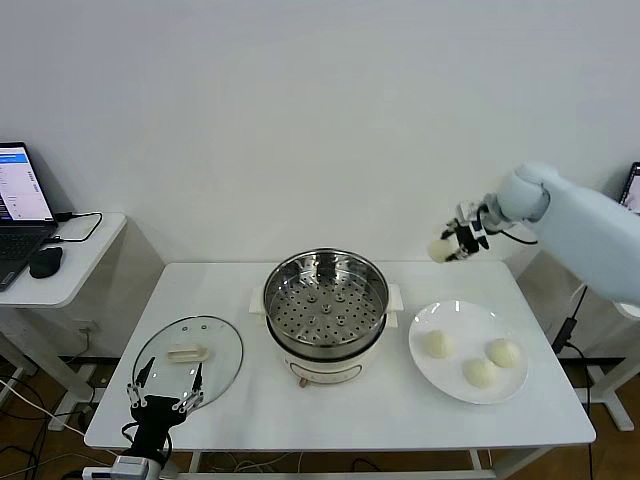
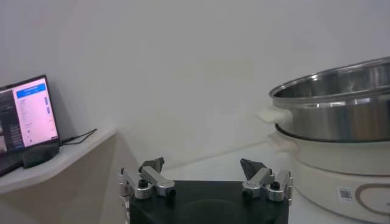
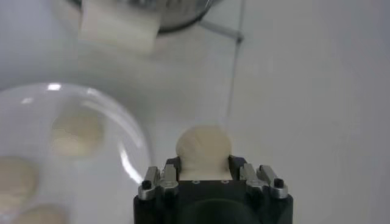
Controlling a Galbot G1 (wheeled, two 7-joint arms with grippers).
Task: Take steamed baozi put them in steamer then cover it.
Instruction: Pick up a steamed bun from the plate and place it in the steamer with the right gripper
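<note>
A steamed baozi (image 3: 203,149) sits pinched in the right pincer (image 1: 452,244), raised beyond the plate (image 1: 448,372).

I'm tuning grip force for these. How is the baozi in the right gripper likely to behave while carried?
The baozi looks soft and light, so the right gripper, shut on it, could probably dent it. Its smooth rounded shape may slip if the grip loosens. Dropped on the table, it would likely squash a little and stay put.

Right arm (image 1: 575,215) is a chunky, smooth pale grey-white shell with a thin black cable at the wrist. Both the left gripper (image 2: 206,175) and right gripper (image 3: 205,173) have black bodies, silver metal links, black screws and dark fingertips.
</note>
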